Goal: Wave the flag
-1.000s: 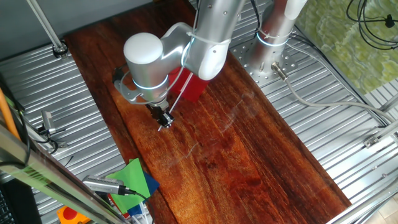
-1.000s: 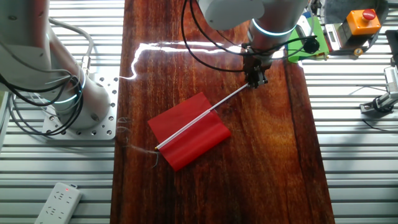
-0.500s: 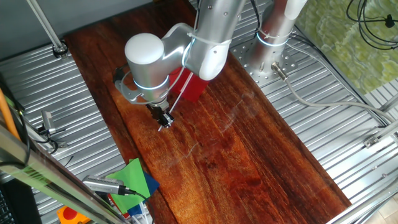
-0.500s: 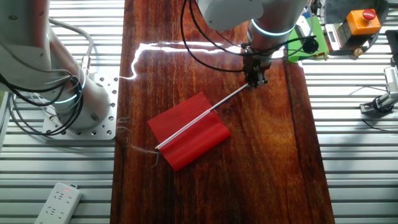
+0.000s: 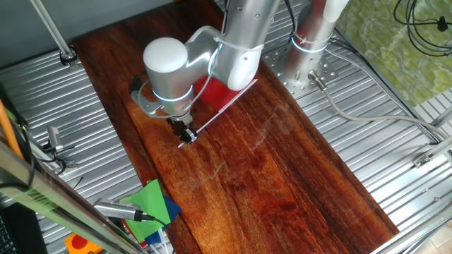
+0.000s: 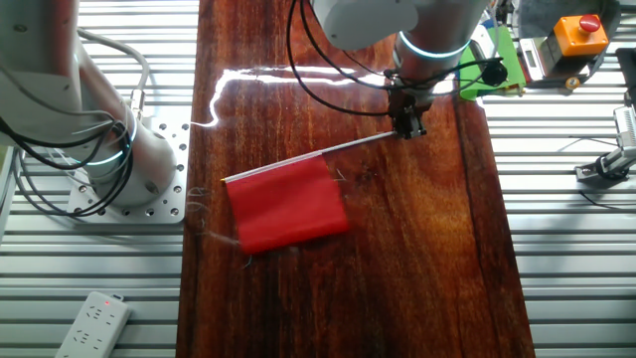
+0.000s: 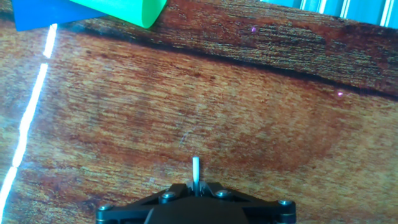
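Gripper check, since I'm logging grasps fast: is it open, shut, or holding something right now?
Gripper: shut on the flag, pinching the end of its white stick.

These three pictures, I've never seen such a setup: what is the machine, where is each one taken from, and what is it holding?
The machine is a single silver robot arm bolted beside a dark red wooden tabletop. Two pictures come from fixed cameras looking down at the table from different sides. The third comes from a camera on the hand, looking along the fingers. The black two-finger gripper is shut on the end of a long thin white stick; the stick's tip pokes out between the fingers in the hand view. A flat red rectangular flag hangs from that stick. At the table's edge lie green and blue paper pieces, untouched.
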Controlling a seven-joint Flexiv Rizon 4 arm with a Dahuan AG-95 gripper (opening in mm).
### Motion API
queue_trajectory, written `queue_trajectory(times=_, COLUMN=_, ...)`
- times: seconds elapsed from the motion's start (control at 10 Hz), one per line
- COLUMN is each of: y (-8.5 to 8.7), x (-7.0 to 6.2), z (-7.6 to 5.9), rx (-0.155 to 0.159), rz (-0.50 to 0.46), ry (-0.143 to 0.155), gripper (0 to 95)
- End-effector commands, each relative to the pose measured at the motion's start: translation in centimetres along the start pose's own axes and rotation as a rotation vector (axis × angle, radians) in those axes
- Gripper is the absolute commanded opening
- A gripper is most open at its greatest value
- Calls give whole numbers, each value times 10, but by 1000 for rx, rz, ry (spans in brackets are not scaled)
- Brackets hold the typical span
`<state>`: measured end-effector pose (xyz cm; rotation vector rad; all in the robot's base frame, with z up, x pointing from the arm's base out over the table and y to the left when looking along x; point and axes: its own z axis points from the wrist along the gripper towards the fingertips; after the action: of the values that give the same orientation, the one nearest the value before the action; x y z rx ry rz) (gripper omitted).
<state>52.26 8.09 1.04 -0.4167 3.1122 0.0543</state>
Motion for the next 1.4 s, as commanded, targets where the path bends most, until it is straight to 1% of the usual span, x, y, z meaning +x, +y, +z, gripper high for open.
queue_trajectory(times=0.1, y=-3, x=-4, z=-27, rx=-21, rz=4, ry=3, gripper=0)
queue_trajectory(times=0.2, y=-6, x=-6, z=-47, rx=-32, rz=5, ry=6, gripper=0)
queue_trajectory(times=0.3, y=-7, x=-7, z=-58, rx=-33, rz=5, ry=10, gripper=0)
queue_trajectory(times=0.4, y=-9, x=-7, z=-74, rx=-44, rz=4, ry=12, gripper=0)
queue_trajectory(times=0.5, y=-15, x=-9, z=-86, rx=-60, rz=0, ry=20, gripper=0)
queue_trajectory(times=0.6, y=-25, x=-11, z=-94, rx=-73, rz=-10, ry=26, gripper=0)
queue_trajectory(times=0.8, y=-47, x=-16, z=-104, rx=-99, rz=-30, ry=37, gripper=0)
queue_trajectory(times=1.1, y=-87, x=-31, z=-130, rx=-131, rz=-89, ry=75, gripper=0)
queue_trajectory(times=1.2, y=-93, x=-35, z=-135, rx=-137, rz=-90, ry=84, gripper=0)
queue_trajectory(times=1.3, y=-92, x=-38, z=-137, rx=-142, rz=-59, ry=79, gripper=0)
queue_trajectory(times=1.4, y=-89, x=-39, z=-136, rx=-164, rz=-25, ry=63, gripper=0)
